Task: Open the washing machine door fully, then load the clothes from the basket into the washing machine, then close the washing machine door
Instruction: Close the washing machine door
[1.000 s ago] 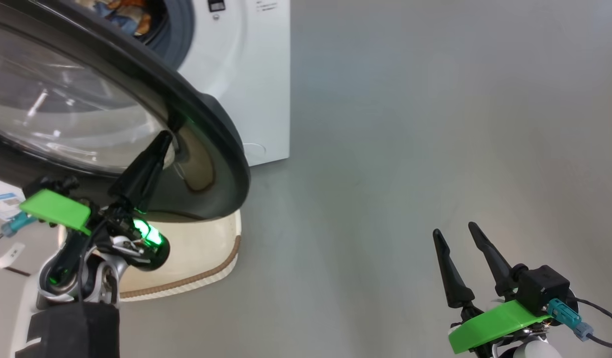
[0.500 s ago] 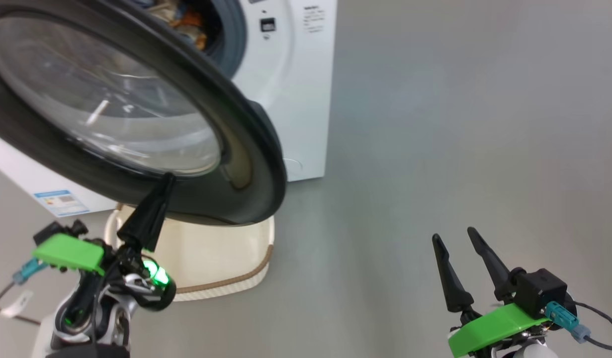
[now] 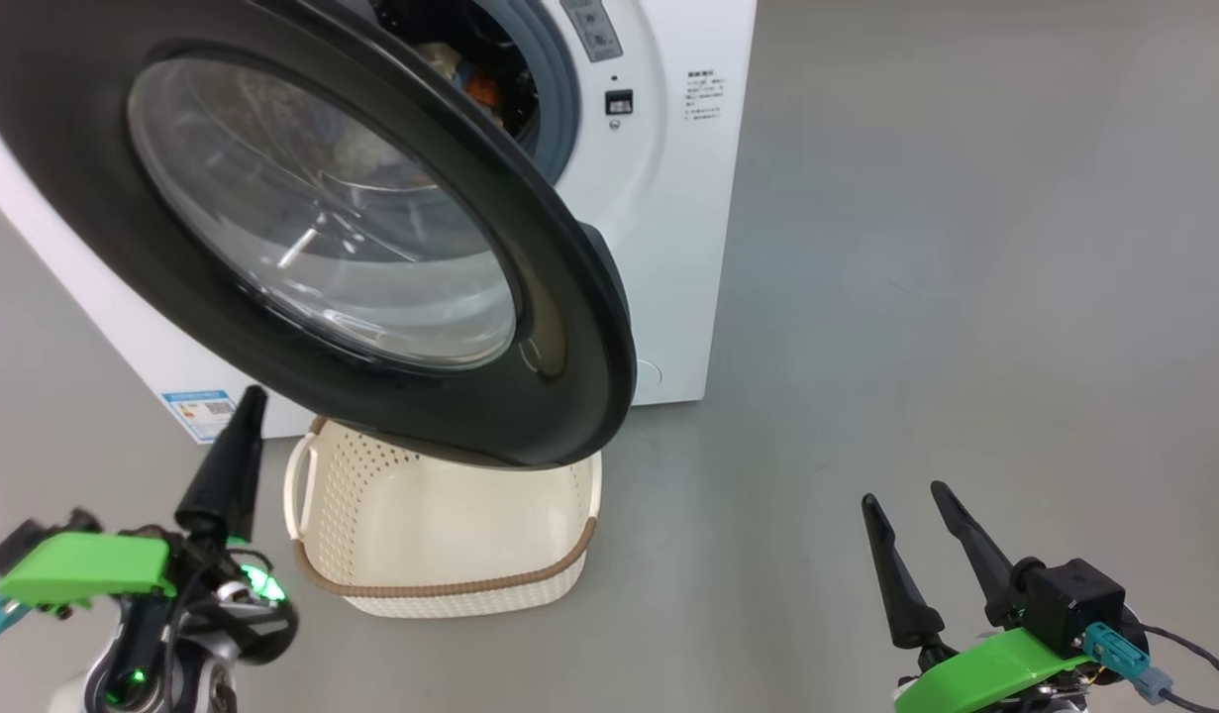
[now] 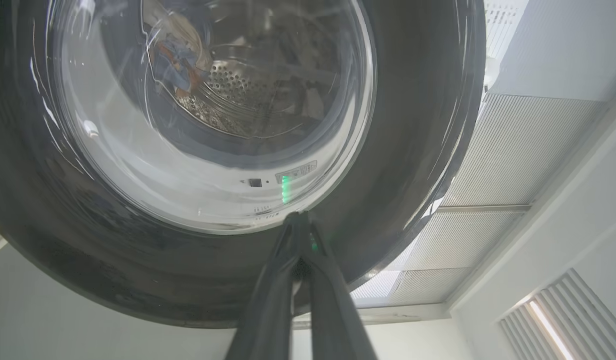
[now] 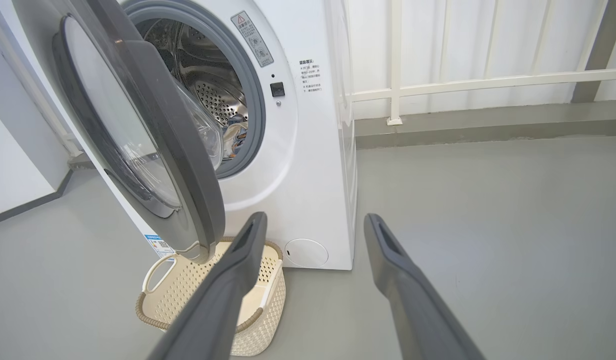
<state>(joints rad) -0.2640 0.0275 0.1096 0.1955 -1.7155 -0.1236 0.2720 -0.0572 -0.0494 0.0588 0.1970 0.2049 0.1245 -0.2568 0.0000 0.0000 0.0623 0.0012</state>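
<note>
Looking rigid and hinged, the washing machine door (image 3: 579, 297) suited a four-o'clock rim push; left gripper (image 3: 254, 396) pinched together, right gripper (image 3: 904, 493) wide.

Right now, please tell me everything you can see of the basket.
The basket is small, rectangular and of cream plastic, with walls full of little holes and a brown woven-look rim. A loop handle shows at one end. It stands upright on the grey floor, right in front of the washing machine, under the open washing machine door, which hides its back part. What shows of its inside is empty. Whether the door touches it, I cannot tell.
</note>
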